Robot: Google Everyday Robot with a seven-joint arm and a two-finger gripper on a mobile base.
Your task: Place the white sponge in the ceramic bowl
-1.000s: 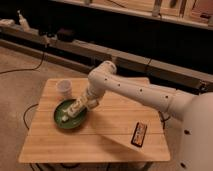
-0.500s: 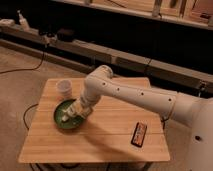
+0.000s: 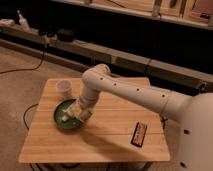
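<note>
Pincer (image 3: pixel 75 113) first: it hangs low over the ceramic bowl (image 3: pixel 59 120), right at the side nearest the arm. I cannot tell how wide it is, because the pale bits there blend together.

White sponge (image 3: pixel 66 117) looks like the bigger pale lump over the bowl, held in the tip of the pincer. It seems to be up in the air, not down in the dish, but I am not sure of that.

I think the step now is letting go of the sponge and leaving it in the bowl. To do that well, the pincer should let go gently and then go straight up. If it slides sideways, it could drag the sponge out or push the bowl along the wooden table (image 3: pixel 100 140). It should go slow near the rim.

Which way the sponge points is hard to say. The lump is too small to be sure.

Further out, the white cup (image 3: pixel 64 88) stands just behind the bowl, close to it. The dark packet (image 3: pixel 139 134) lies well apart on the other side of the table.
</note>
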